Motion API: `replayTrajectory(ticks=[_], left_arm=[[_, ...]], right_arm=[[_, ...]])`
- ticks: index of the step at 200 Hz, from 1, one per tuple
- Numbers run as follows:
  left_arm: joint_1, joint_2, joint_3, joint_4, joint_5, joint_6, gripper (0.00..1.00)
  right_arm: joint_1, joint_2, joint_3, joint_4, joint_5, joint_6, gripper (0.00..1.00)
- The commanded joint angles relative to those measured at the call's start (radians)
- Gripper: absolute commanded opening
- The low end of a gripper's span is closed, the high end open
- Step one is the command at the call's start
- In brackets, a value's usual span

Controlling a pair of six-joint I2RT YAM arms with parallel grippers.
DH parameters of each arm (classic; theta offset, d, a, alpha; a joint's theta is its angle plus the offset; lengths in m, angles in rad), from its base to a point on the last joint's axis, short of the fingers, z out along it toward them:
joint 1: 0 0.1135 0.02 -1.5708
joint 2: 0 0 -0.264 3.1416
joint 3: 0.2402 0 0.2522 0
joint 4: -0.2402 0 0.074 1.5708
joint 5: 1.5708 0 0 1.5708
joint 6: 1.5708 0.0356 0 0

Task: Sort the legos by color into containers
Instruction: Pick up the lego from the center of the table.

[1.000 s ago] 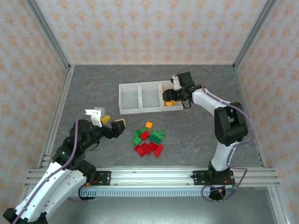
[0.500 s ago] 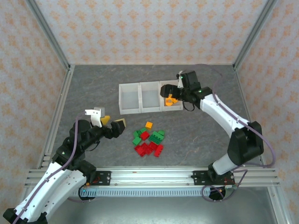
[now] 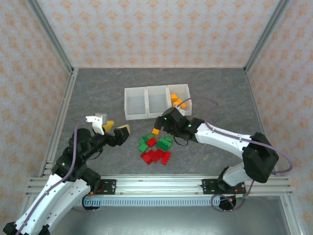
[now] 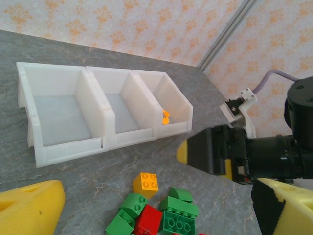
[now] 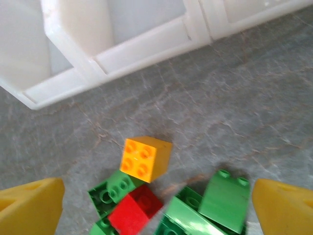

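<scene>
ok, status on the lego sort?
Right gripper open over loose orange brick; left gripper open, beside the pile. Few orange bricks in right-end bin, other two bins empty. Nothing blocking.

**Legos** (image 3: pixel 155 147): hard moulded plastic, smooth and glossy, with small highlights on the studs of the orange brick (image 5: pixel 145 157).
**Containers** (image 4: pixel 105 120): translucent milky plastic, with smooth walls and a soft satin sheen.
**Table** (image 3: pixel 98 93): grey veined surface with a stone look, matt. Whether it is real stone or a printed sheet cannot be told from here.
**Finger pads** (image 5: pixel 30 208): yellow, matt, finely grained.
**Arm shells** (image 3: pixel 222 138): white glossy plastic, joined by black matt joints (image 3: pixel 258 162).
**Frame rails** (image 3: pixel 156 183): bare metal with a dull brushed finish.
**Walls** (image 3: pixel 156 34): patterned paper, matt.
</scene>
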Motion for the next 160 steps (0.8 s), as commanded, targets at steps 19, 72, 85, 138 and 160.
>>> replayTrajectory(ticks=[19,72,85,138,160], left_arm=[[-0.005,-0.030,-0.011,0.038,0.079,0.036,0.99],[-0.005,-0.094,-0.014,0.037,0.032,0.029,0.99],[-0.005,-0.107,-0.014,0.033,0.011,0.027,0.99],[-0.007,-0.126,-0.014,0.031,-0.006,0.022,0.99],[-0.006,-0.118,-0.017,0.035,0.000,0.023,0.99]], right_arm=[[0.033,0.207,0.178,-0.058,0.073,-0.022,0.92],[0.074,0.411,0.362,-0.179,0.124,0.025,0.85],[0.082,0.451,0.392,-0.192,0.137,0.036,0.85],[0.088,0.569,0.492,-0.299,0.211,0.058,0.74],[0.088,0.587,0.514,-0.337,0.237,0.057,0.73]])
